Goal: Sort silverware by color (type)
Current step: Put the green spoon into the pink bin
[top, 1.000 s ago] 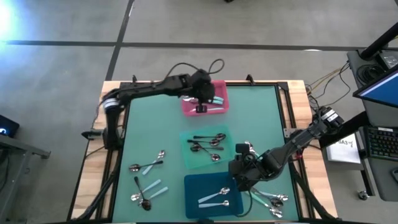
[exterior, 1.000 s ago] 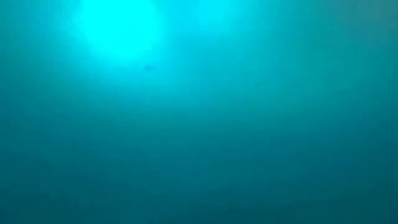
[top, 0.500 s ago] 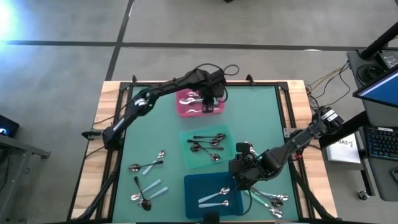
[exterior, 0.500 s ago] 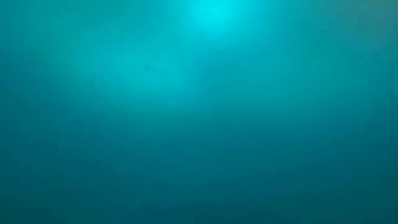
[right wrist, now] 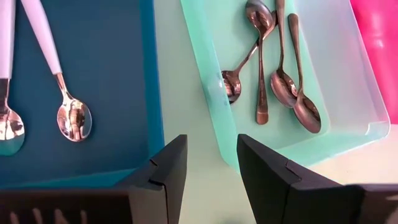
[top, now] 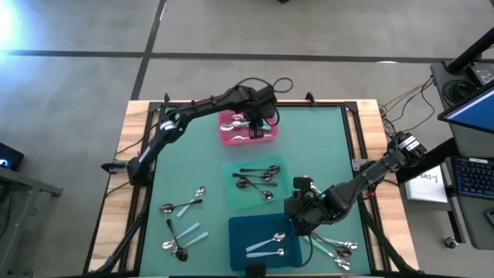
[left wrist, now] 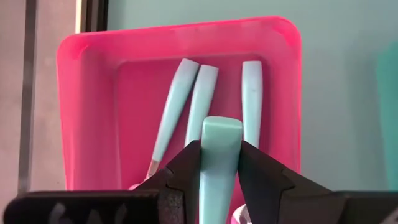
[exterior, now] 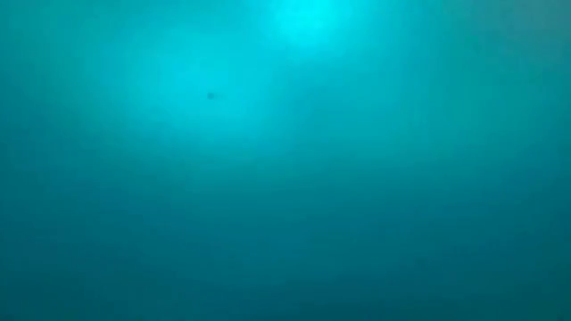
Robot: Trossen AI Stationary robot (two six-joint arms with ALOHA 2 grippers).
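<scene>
The left gripper (left wrist: 219, 168) hangs over the pink tray (top: 266, 136) at the far side of the green surface (top: 324, 147), its fingers clamped on the handle of a teal spoon (left wrist: 219, 162). In the left wrist view three more pale teal handles (left wrist: 202, 106) lie side by side inside that tray, just past the held one.

The right gripper (right wrist: 211, 165) hangs high near the middle of the surface, between the mint tray (top: 241, 199) and the dark blue tray (top: 239, 235). Its fingers stand apart with nothing between them, over the strip of bare surface that separates the two trays.

The mint tray holds several dark metal spoons (right wrist: 280, 68), lying close together with some touching. The dark blue tray holds two spoons with white handles (top: 266, 245), their shiny bowls pointing the same way.

Loose spoons remain on the surface: a small group (top: 184, 205) near the left edge, another group (top: 181, 241) nearer the front on the same side, and a cluster (top: 336, 249) at the right front corner beside the dark blue tray, partly under the right arm.

The low view shows only a blue-green haze.
</scene>
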